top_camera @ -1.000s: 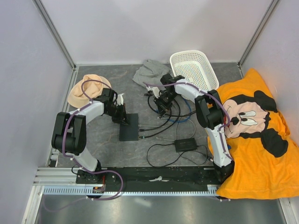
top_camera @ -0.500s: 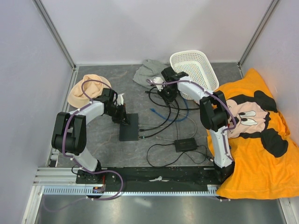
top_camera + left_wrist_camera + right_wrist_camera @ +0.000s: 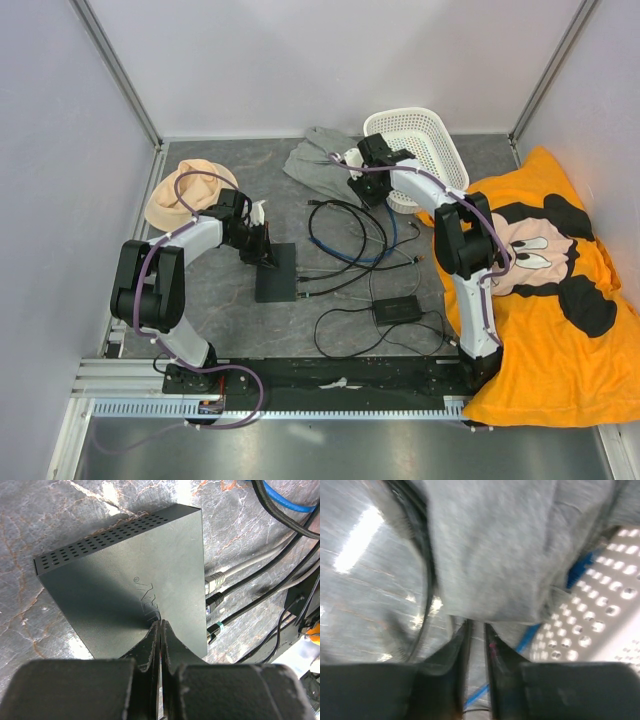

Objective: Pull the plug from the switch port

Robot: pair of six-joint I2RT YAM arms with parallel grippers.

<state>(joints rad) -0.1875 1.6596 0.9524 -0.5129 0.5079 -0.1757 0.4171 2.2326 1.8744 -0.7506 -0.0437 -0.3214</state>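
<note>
An orange cushion (image 3: 560, 400) fills the right of the grey table (image 3: 225, 310) and a white basket (image 3: 405, 118) sits at the far side, while the flat black switch (image 3: 276, 272) lies left of centre — the left pincer (image 3: 159, 624) is closed, its tips resting on the switch's top. The right pincer (image 3: 476, 627) hangs by the basket, fingers a sliver apart in a blurred view — I cannot tell whether it grips anything. Three plugs (image 3: 215, 580) sit in the switch ports (image 3: 206, 611) on its right edge.

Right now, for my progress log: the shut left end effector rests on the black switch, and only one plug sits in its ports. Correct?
No: the left wrist view shows three plugs in the ports, grey, black and green-banded. The shut left end effector does rest on the black switch.
</note>
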